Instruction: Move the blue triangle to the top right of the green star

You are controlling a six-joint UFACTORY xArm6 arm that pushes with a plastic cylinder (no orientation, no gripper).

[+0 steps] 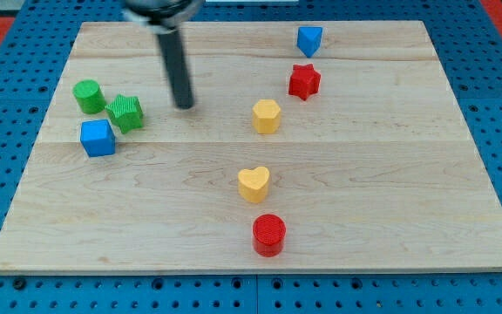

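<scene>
My tip (184, 105), a bare rod without fingers, is moving beside the green star (126, 112); fetching the distant blue triangle (309, 39) seems next.

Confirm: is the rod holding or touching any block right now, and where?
Nothing is held. My tip is moving over bare board, to the view's right of the green star, apart from it. The blue triangle sits untouched.

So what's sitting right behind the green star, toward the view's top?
The green cylinder sits just up-left of the green star, about touching it; the contact point is hidden. My tip is moving, to the star's right, apart. The blue cube is below it.
</scene>
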